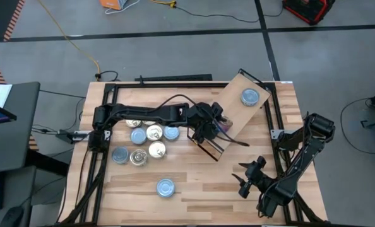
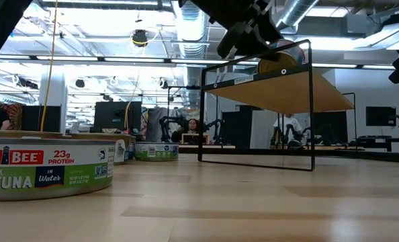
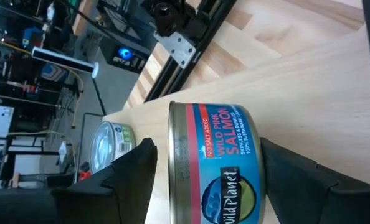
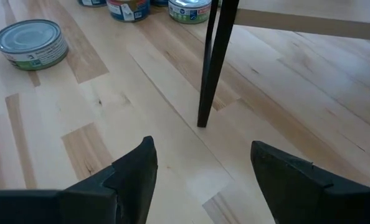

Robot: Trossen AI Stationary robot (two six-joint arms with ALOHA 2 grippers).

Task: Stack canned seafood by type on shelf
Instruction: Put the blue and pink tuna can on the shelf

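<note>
1. Your left pincer (image 1: 218, 123) is sitting over the near end of the shelf (image 1: 235, 104), fingers spread either side of a salmon tin (image 3: 215, 165) with gaps showing.
2. Another tin (image 1: 250, 97) is resting at the shelf's far end.
3. Remaining tins (image 1: 146, 140) are clustered on the table (image 1: 200, 189), except one standing apart.
4. Your right pincer (image 1: 247, 181) is hovering open, holding nothing.
</note>
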